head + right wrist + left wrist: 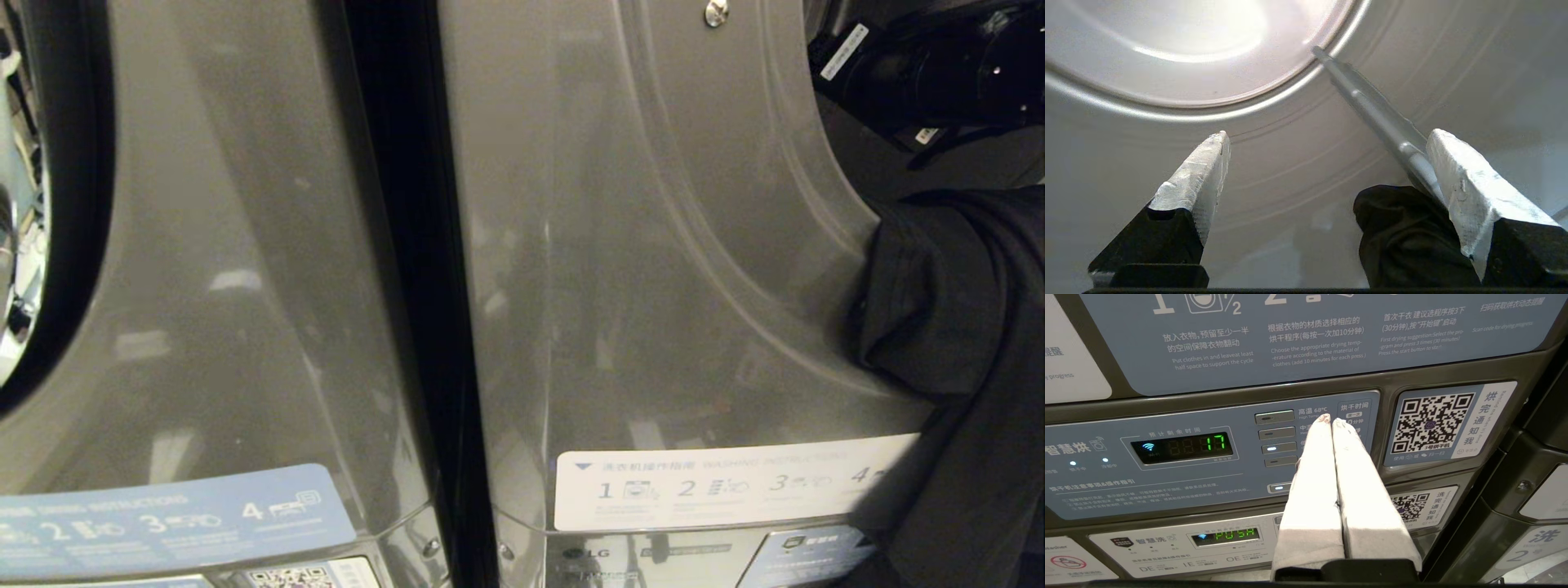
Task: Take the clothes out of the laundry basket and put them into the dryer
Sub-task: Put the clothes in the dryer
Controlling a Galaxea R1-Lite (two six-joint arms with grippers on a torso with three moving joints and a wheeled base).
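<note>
Black fabric is where you should look first: a garment [955, 327] hangs over the lip of the dryer's [653, 245] opening at the right edge of the head view, part of it draped down the grey front panel toward the white instruction label [718, 486]. From the right wrist view a dark fold of the same clothes [1404, 237] lies on the pale drum floor, just beside one fingertip of the right gripper [1327, 141], next to a raised metal vane [1372, 110] that runs toward the drum's back wall. The right gripper's jaws stand spread wide with nothing between them, so you have nothing in hand there.

My reading is that you are in the loading step, with the garment let go but only partly inside. The laundry basket is in none of the views, so you cannot tell how much remains to fetch.

What the next move seems to call for: the cloth trailing over the rim needs to go fully in, or it may catch in the door. Bring the open jaws onto the hanging part, pinch a thick fold and carry it deep toward the back of the drum before you release.

Your left gripper [1331, 418] is parked with its pale fingers pressed together, empty, pointing at a control panel [1208, 457] with a green display [1182, 447].
</note>
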